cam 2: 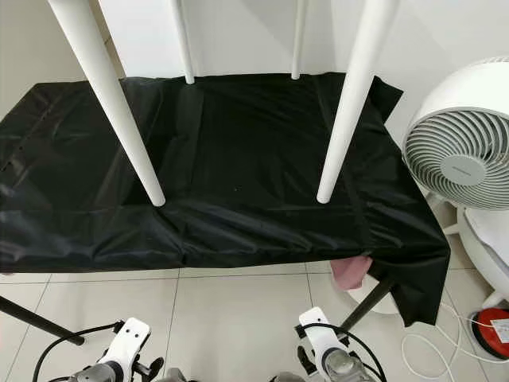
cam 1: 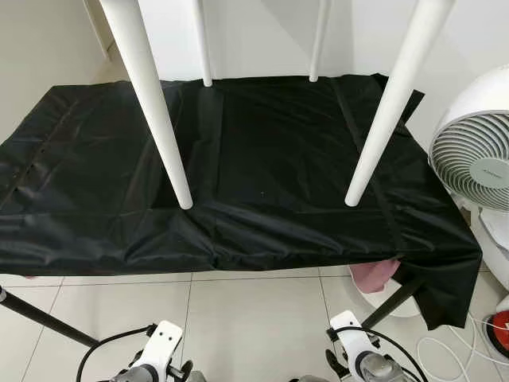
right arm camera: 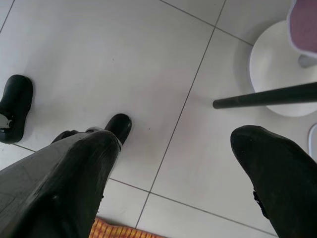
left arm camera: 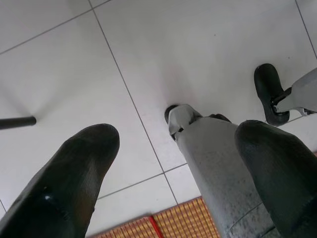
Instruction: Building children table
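A white children's table stands on a work table draped in black cloth (cam 1: 262,167); its top is cut off above the frame. Its two near legs (cam 1: 155,103) (cam 1: 386,103) rest their tapered tips on the cloth, and the two far legs (cam 1: 203,44) (cam 1: 318,40) stand by the back edge. Both my arms hang low in front of the work table, the left wrist (cam 1: 159,354) and the right wrist (cam 1: 358,350) at the bottom edge. The left gripper (left arm camera: 178,144) is open over floor tiles, holding nothing. The right gripper (right arm camera: 173,144) is open too, with nothing between its fingers.
A white fan (cam 1: 477,159) stands right of the work table. A pink cloth (cam 1: 374,274) hangs under its front right corner above a white round base (right arm camera: 277,74). Black slanted table legs (cam 1: 40,318) reach the floor. Cables (cam 1: 453,350) lie at right. A woven mat (left arm camera: 173,223) is by my feet.
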You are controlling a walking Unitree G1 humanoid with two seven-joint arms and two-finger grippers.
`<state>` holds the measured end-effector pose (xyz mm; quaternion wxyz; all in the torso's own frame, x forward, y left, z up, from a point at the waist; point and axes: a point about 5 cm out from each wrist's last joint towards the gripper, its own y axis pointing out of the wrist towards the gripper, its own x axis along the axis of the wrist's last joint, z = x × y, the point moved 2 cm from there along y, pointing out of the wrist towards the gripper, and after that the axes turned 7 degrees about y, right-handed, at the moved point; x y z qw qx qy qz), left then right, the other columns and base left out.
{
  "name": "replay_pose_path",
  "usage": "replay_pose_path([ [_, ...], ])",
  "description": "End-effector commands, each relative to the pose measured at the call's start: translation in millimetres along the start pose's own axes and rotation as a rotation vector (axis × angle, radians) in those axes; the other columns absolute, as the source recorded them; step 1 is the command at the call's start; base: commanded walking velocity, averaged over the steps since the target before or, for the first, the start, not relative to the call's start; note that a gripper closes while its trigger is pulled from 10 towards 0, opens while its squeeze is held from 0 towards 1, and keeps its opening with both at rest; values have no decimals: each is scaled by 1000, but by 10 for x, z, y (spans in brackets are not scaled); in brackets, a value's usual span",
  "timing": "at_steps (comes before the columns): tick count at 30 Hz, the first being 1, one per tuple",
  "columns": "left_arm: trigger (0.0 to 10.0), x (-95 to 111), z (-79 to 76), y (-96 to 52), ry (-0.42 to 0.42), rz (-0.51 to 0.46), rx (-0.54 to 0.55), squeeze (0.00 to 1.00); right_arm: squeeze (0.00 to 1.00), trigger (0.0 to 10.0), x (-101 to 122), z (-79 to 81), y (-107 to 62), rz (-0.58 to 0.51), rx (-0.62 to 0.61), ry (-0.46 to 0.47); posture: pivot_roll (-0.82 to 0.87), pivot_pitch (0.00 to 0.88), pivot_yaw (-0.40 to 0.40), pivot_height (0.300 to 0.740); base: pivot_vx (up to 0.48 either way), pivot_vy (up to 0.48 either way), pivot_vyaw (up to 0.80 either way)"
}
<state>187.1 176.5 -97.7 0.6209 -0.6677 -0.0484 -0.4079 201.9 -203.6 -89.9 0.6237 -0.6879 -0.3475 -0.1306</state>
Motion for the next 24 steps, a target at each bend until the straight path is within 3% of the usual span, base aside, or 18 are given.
replay_pose_path([
  [1,10000,-81,78,-18,-4,46,123,0,0,10000,-76,42,-14,18,-3,38,-83,4,83,740,0,0,0],
  [6,10000,-68,86,-5,-4,57,146,0,0,10000,-185,41,-41,47,-19,68,-88,0,81,740,0,0,0],
  [7,10000,-73,146,-18,-82,52,183,0,0,10000,-214,0,-51,54,-43,135,-83,0,78,740,0,0,0],
  [9,10000,-73,146,-18,-82,52,183,0,0,10000,-214,0,-51,54,-43,135,-83,0,78,740,0,0,0],
  [11,10000,-134,247,-56,-213,60,242,0,0,10000,-282,-52,-77,66,-73,235,-85,0,74,740,0,0,0],
  [15,10000,-167,218,-61,-185,72,215,0,0,10000,-293,-26,-81,67,-46,196,-88,0,72,740,0,0,0],
  [18,10000,-86,164,-30,-116,41,168,0,0,10000,-250,33,-68,55,13,128,-79,0,65,740,0,0,0],
  [24,10000,-74,175,-28,-132,35,177,0,0,10000,-226,26,-61,45,8,143,-73,0,62,740,0,0,0],
])
